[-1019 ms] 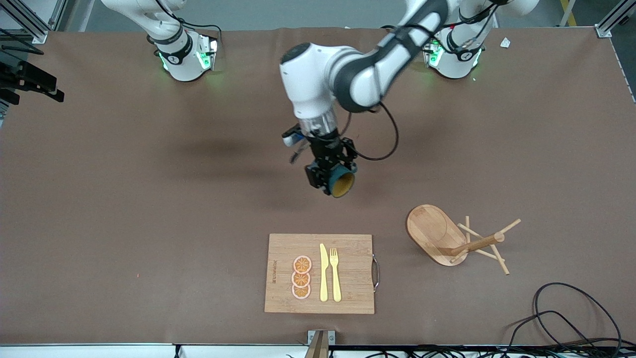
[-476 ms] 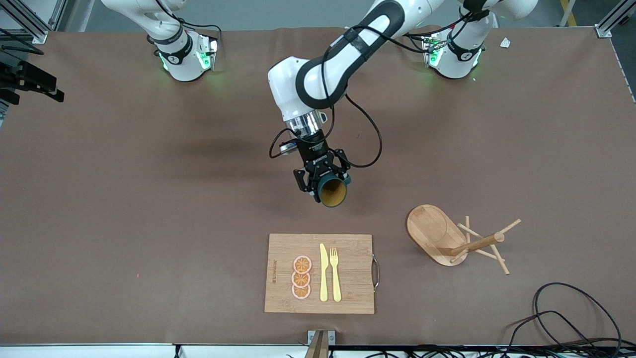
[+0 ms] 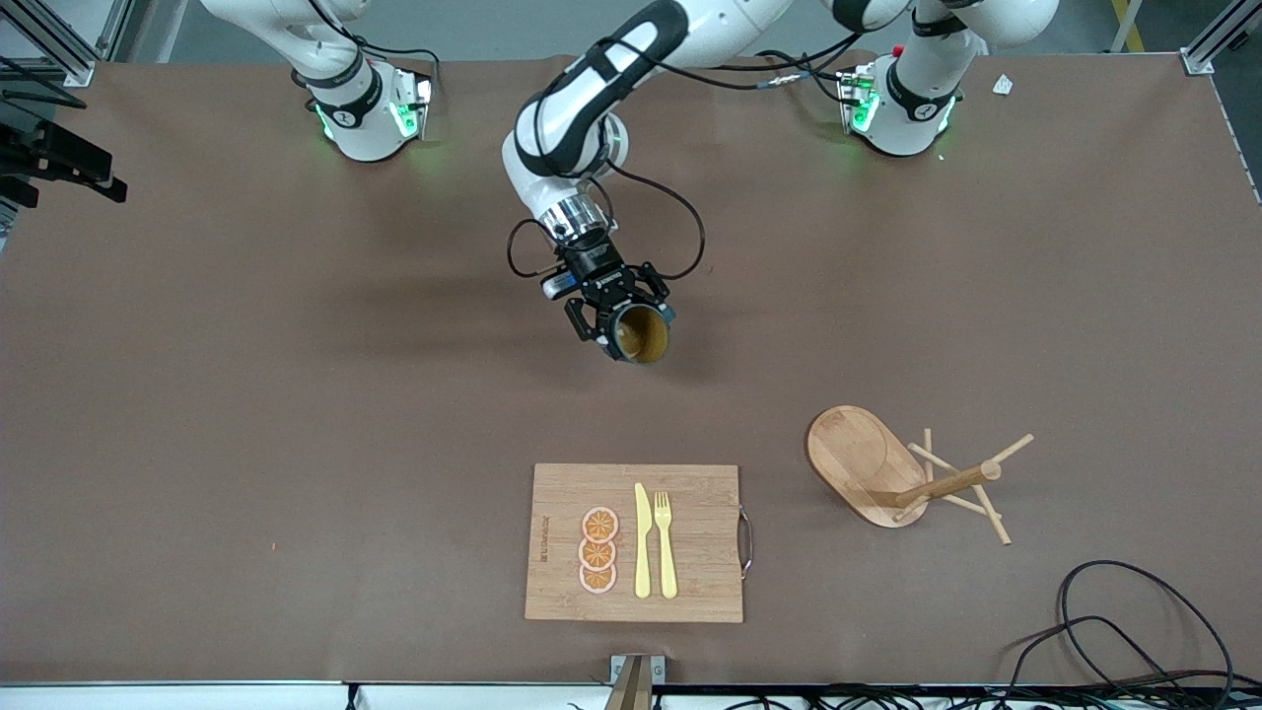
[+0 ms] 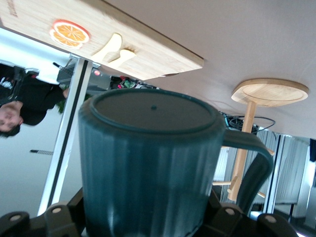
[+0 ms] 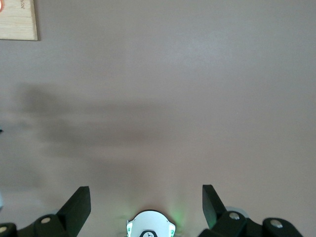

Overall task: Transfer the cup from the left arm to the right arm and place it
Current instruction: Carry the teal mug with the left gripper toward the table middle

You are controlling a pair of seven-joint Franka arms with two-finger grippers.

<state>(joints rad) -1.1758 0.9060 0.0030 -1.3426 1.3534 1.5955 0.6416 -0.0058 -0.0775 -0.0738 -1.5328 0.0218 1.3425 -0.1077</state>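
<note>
The cup [image 3: 641, 333] is held in the air over the bare brown table [image 3: 197, 394], about at its middle, and the left gripper [image 3: 621, 320] is closed on its ribbed body. In the front view the cup's mouth faces the camera and shows the mustard-yellow inside. Only the left wrist view shows its dark flat base [image 4: 153, 111] and the loop handle [image 4: 254, 158]. From the cup, the wooden board [image 3: 634, 542] with orange slices [image 3: 597, 550], a knife [image 3: 642, 540] and a fork [image 3: 666, 542] lies at 6 o'clock, and the upright wooden mug stand [image 3: 912, 473] at 4 o'clock. The right gripper [image 5: 146, 202] appears in the right wrist view and at the left edge of the front view: its fingers [image 5: 79, 205] stand wide apart, holding nothing, over bare table, while that arm waits.
</note>
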